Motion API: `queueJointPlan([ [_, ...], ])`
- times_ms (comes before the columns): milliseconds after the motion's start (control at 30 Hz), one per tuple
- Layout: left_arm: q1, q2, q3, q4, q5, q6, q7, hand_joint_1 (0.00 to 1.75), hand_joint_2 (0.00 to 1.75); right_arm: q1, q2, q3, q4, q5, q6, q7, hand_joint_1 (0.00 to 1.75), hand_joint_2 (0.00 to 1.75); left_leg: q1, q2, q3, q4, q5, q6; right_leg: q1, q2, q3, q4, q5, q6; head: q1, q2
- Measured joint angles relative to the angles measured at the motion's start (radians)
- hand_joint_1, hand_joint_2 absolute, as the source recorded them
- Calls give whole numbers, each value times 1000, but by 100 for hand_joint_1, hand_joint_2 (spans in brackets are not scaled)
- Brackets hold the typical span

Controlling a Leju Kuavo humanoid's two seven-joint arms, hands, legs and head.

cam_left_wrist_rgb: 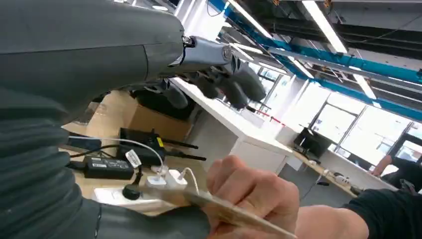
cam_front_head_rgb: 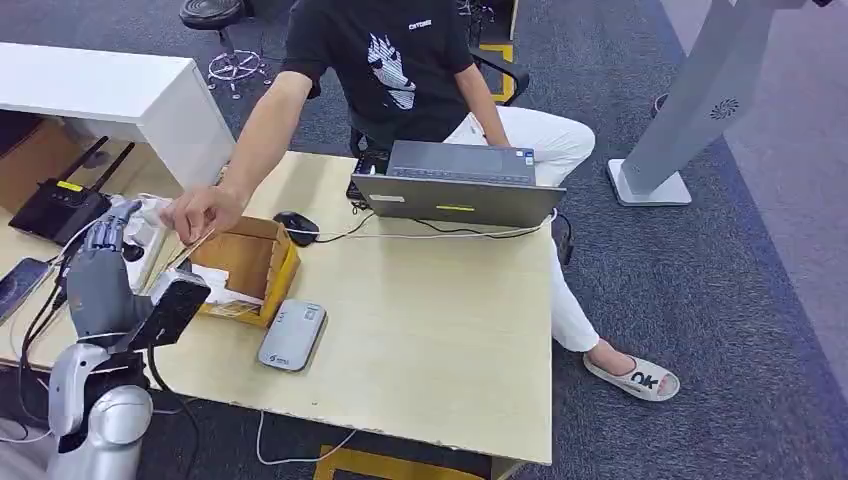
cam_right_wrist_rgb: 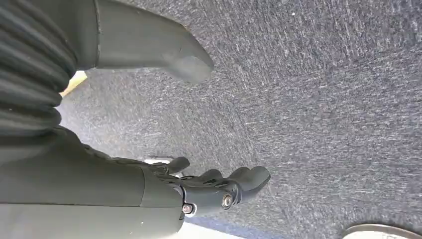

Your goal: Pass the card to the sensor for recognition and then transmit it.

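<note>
The task looks to be at its very start. The card (cam_left_wrist_rgb: 234, 213) is in the person's hand (cam_front_head_rgb: 200, 212), held out edge-on toward the robot's left hand (cam_front_head_rgb: 108, 250) at the left end of the bench (cam_front_head_rgb: 440, 320). In the left wrist view the card lies between the person's fingers, close to the robot's thumb but seemingly not gripped by it. The left hand is raised, fingers spread apart and holding nothing, so it appears to be waiting to take the card.

The right hand (cam_right_wrist_rgb: 219, 186) hangs over the grey carpet, fingers loosely apart and holding nothing.

The sensor (cam_front_head_rgb: 292, 335), judged to be the flat grey device lying on the bench just beside the wooden box (cam_front_head_rgb: 262, 262), has nothing on it. So every step appears to remain: taking the card from the person, bringing it over the sensor to be read, and then handing it on. A laptop (cam_front_head_rgb: 460, 185) stands farther along the bench in front of the person.
</note>
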Motion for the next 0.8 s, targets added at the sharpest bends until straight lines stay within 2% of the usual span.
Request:
queueJointPlan([
  [467, 38, 0, -10, 0, 13, -2, -10, 175, 175, 0, 4, 0, 0, 20, 4, 9, 0, 175, 0, 0, 0, 0, 0, 0, 0, 0, 0, 0, 0, 0, 0, 0],
  [500, 39, 1, -11, 0, -12, -1, -10, 175, 175, 0, 4, 0, 0, 22, 4, 10, 0, 175, 0, 0, 0, 0, 0, 0, 0, 0, 0, 0, 0, 0, 0, 0],
  [633, 58, 42, -46, 8, -248, 7, 23, 175, 175, 1, 5, 0, 0, 46, 19, 7, 0, 175, 0, 0, 0, 0, 0, 0, 0, 0, 0, 0, 0, 0, 0, 0],
  [800, 70, 77, -84, 29, -306, 8, 39, 175, 175, 0, 5, -1, 0, 56, 27, 6, 0, 175, 0, 0, 0, 0, 0, 0, 0, 0, 0, 0, 0, 0, 0, 0],
])
